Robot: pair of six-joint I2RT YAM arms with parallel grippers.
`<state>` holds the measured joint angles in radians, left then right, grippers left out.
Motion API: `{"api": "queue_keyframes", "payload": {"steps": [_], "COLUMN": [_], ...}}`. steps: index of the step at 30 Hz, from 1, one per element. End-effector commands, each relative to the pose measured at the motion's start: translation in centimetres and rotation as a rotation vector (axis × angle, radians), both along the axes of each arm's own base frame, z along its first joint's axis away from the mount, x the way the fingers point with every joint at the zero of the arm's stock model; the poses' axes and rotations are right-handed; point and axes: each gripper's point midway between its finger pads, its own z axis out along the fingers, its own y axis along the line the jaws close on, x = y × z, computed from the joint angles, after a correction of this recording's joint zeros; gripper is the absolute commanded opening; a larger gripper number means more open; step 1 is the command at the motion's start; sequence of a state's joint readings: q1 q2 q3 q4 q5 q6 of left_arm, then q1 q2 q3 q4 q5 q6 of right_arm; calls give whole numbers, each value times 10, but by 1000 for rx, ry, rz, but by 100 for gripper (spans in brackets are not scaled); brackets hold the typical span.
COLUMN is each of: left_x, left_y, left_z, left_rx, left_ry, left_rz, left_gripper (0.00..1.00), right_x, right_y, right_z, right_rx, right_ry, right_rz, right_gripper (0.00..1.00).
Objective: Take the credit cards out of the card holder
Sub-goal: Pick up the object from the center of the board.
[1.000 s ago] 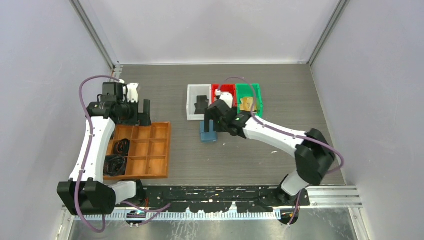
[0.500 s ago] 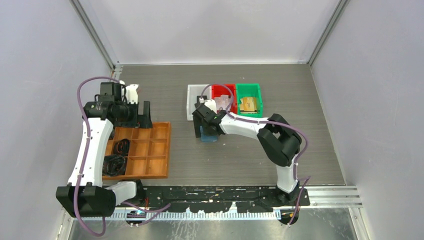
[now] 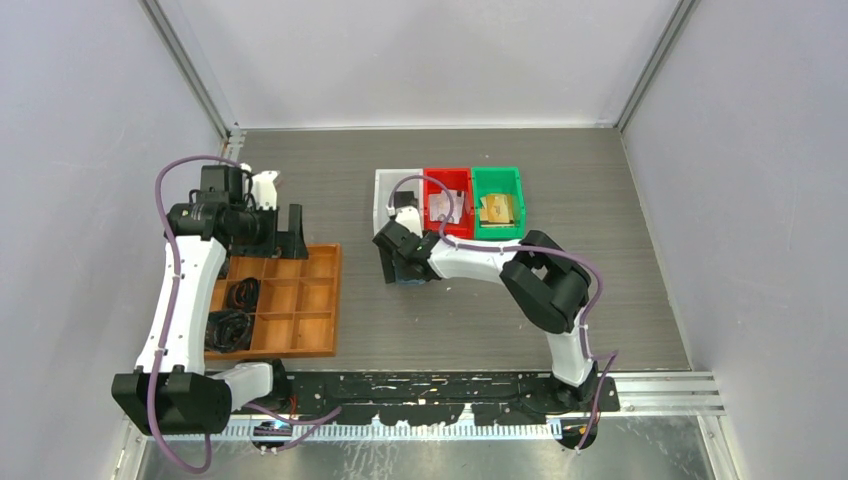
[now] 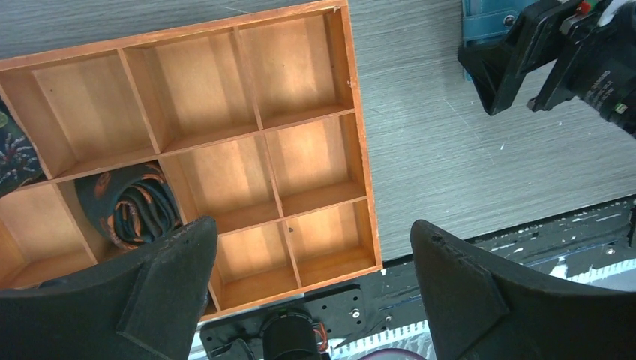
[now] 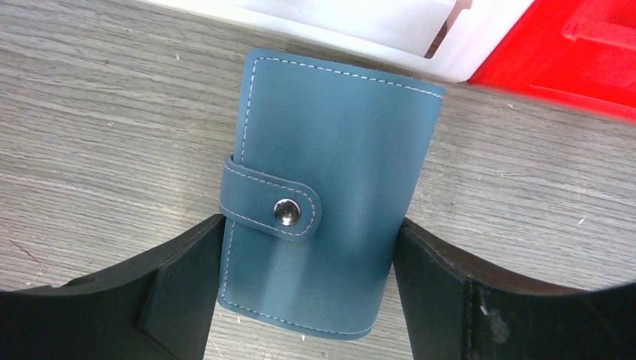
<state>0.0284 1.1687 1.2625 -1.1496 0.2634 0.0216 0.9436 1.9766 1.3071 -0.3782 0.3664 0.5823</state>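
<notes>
One card holder (image 5: 330, 150) flat, shut, long axis twd white bin (image 5: 337, 19).

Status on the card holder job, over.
Left gripper open, above wooden tray. Right gripper straddles card holder, grip unclear. Holder snapped shut, no cards visible. White bin close behind it.

Wallet (image 5: 330, 187) lies flat on table (image 3: 620, 300). White bin (image 3: 385, 205) and red bin (image 3: 447, 188) stand just beyond its far edge, blocking approach there. Right gripper (image 5: 307, 232) fingers (image 5: 180, 292) crowd both long sides, no gap visible, contact unclear. Near side is bare table. Tray (image 3: 300, 300) sits well apart to left, left gripper (image 4: 311, 240) spread above it.
</notes>
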Motion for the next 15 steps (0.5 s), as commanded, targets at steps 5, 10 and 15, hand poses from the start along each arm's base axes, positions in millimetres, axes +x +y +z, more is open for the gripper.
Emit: {"api": "queue_keyframes", "payload": {"steps": [5,10,15], "left_x": [0,-3,-6], "left_y": [-19,-25,-32], "left_z": [30,29,24], "left_rx": [-111,-128,-167], "left_ry": [-68,-68,-52], "left_rz": [6,-16,-29], "left_gripper": [100,100,100], "right_x": [-13,-17,-24], "right_y": [7,21,37], "right_z": [27,66,116], "right_rx": [115,220,346], "right_ry": [-87,-152,-229], "right_rz": [12,67,125], "right_gripper": [70,70,70]}}
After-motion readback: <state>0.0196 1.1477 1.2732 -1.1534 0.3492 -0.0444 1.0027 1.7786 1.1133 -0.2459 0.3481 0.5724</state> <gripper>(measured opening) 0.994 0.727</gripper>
